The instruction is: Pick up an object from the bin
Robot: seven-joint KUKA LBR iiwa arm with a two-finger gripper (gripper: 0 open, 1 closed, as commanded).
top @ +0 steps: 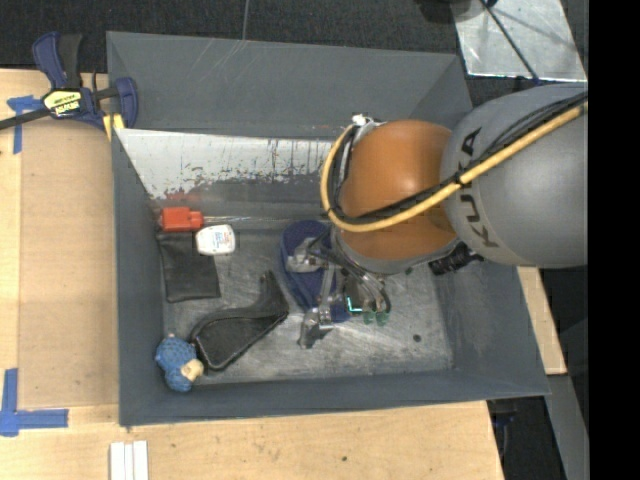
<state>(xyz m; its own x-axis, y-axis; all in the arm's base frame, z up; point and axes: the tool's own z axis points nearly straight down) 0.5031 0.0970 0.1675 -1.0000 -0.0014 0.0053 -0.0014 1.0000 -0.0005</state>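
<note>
Since the fingers (pixel 312 328) hang low near the middle of the bin (pixel 135 318) — wide or narrow, I cannot tell — with a dark blue bundle (pixel 300 253) at their 12 o'clock and a black pouch (pixel 235 333) at 9, closing here may well catch only bare floor.

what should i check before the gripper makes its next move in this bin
1. Gripper down inside the bin, near the middle of the floor: ok.
2. Nearest thing known: a dark blue curved thing just behind the gripper, partly hidden by the arm: ok.
3. Whether the gripper holds anything: cannot tell.
4. Black curved pouch lies close on the gripper's left; clear of contact: cannot tell.
5. Red block, small white thing and blue fuzzy toy lie well away toward the left side: ok.
</note>
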